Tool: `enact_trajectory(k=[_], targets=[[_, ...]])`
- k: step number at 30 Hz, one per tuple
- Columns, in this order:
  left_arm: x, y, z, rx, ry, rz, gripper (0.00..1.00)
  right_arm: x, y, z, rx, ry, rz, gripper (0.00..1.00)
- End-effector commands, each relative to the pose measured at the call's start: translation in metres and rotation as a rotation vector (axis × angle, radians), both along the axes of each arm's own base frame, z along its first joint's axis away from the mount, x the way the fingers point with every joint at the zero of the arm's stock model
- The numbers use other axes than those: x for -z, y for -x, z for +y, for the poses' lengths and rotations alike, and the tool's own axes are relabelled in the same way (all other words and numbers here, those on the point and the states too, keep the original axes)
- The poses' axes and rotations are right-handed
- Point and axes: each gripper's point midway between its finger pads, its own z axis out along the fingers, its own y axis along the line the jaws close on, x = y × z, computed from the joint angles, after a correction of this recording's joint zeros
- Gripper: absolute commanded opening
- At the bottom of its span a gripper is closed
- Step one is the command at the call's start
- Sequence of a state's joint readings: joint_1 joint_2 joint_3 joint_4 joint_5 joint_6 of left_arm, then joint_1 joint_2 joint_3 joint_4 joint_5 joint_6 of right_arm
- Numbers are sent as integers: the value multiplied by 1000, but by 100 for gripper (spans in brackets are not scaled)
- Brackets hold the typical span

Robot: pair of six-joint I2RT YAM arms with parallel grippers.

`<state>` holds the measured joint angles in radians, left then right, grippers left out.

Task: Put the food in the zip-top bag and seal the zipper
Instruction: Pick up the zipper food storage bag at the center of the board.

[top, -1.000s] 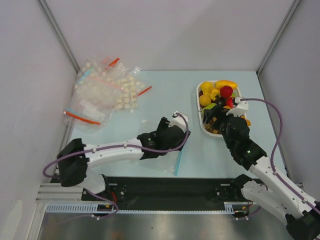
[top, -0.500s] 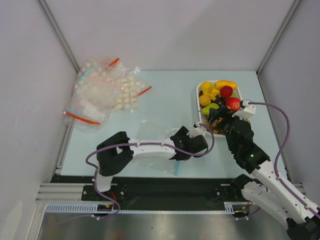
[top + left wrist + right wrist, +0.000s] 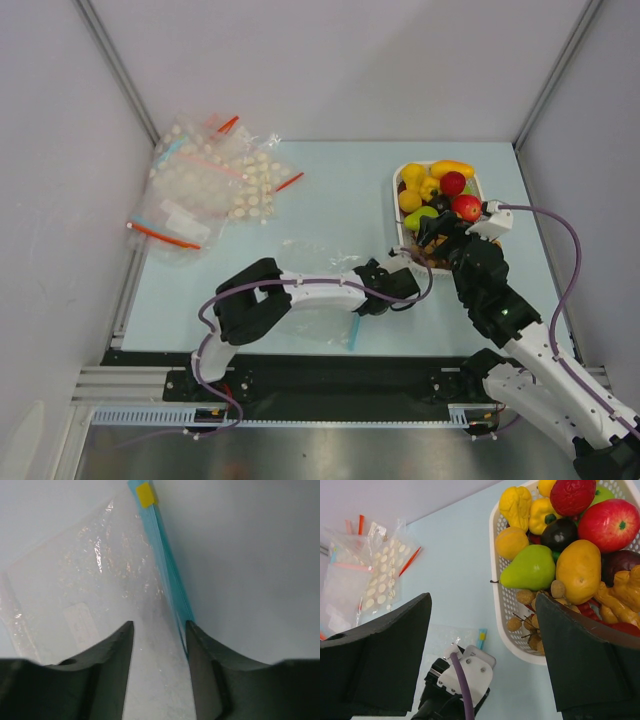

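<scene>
The zip-top bag [image 3: 312, 292] lies flat near the table's front, its light blue zipper [image 3: 354, 332] along its right side. In the left wrist view the bag [image 3: 100, 580] fills the left half and the zipper [image 3: 167, 575] runs down to my right finger, with a yellow tab at its far end. My left gripper [image 3: 375, 297] is open just above the bag's mouth [image 3: 159, 635]. The food [image 3: 440, 190] is piled in the white tray [image 3: 398, 210]. My right gripper [image 3: 432, 238] is open and empty over the tray's near left corner [image 3: 482, 602]. A green pear [image 3: 530, 567] and a red apple [image 3: 610, 517] show there.
A heap of other clear bags [image 3: 210, 185] with red strips lies at the back left, also seen in the right wrist view [image 3: 360, 575]. The tray's rim [image 3: 500, 592] stands close to the right of the left wrist [image 3: 467, 672]. Walls enclose the table.
My left gripper came down at the bag's zipper side, turning as it went. My right gripper drew back a little, uncovering more of the red apple.
</scene>
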<state>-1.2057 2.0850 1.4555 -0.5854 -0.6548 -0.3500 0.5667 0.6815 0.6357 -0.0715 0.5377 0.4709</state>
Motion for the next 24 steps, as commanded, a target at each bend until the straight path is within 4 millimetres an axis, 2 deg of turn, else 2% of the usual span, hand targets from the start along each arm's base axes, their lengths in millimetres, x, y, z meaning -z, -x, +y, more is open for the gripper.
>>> enact_trajectory(k=[1,3,4,6,8,9,11,13,14,15,16,17,18,19,20,21,22,24], targets=[[-1,-4,-4,-29,40,53,45,-6,-1,-5,25,-24,-22,89],[-1,-7,1,-47,52,72,32,-6,-1,-5,26,-26,-22,89],[-3,-8,2,-51,60,74,17,-5,-1,-4,24,-23,-21,89],[-15,-10,8,-60,78,55,0,-5,-2,-3,19,-20,-19,89],[-29,-11,11,-60,109,27,0,-4,-3,1,2,-18,-18,89],[-46,-11,17,-63,141,-2,0,-3,-4,3,-6,-14,-14,89],[-67,-14,19,-73,216,-46,0,-2,-6,14,-60,-6,-13,88],[-93,-12,31,-74,307,-74,0,1,-9,28,-125,6,3,87],[-103,-18,34,-85,365,-91,0,3,-10,32,-144,16,13,86],[-100,-16,45,-92,375,-86,0,6,-12,36,-160,24,24,85],[-122,-13,48,-82,459,-94,0,8,-13,43,-192,27,38,84],[-132,-21,52,-95,518,-115,0,10,-14,46,-203,32,45,82],[-127,-17,61,-93,536,-100,0,13,-13,53,-241,32,54,81],[-147,-20,69,-101,601,-135,0,9,-16,59,-263,20,31,80],[-156,-20,74,-99,636,-150,0,9,-15,64,-292,18,28,78],[-155,-18,79,-100,658,-164,0,10,-11,76,-359,6,27,77],[-173,-18,85,-98,710,-199,0,8,-12,84,-392,-5,13,75],[-179,-15,90,-91,756,-226,0,11,-4,105,-513,-25,9,74]])
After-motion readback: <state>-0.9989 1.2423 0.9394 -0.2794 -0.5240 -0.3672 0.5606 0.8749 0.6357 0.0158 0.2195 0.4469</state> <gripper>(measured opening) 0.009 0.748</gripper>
